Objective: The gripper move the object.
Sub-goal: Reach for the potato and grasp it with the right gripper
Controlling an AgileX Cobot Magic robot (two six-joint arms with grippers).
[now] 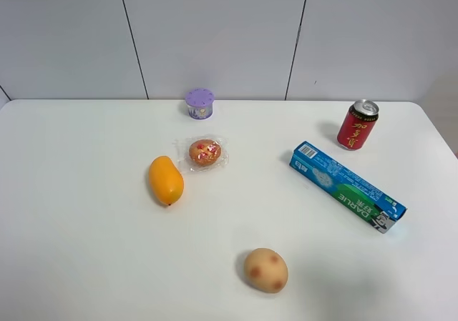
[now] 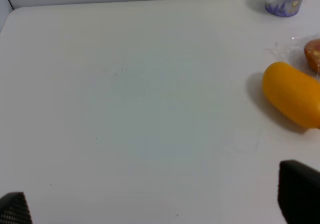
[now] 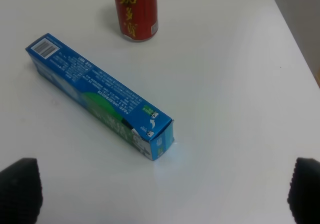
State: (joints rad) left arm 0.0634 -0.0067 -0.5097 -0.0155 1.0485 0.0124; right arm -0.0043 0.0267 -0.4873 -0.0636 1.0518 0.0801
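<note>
The object is a small round tan potato-like lump with reddish-brown spots; it lies on the white table near the front edge, a little right of the middle. It shows in neither wrist view. Neither arm shows in the exterior high view. My left gripper is open and empty over bare table, with the orange mango off to one side of it. My right gripper is open and empty, with its fingertips wide apart just short of the blue toothpaste box.
An orange mango lies left of centre, with a plastic-wrapped red-patterned cake beside it. A small purple cup stands at the back. A red can stands at the back right, and a blue toothpaste box lies at the right.
</note>
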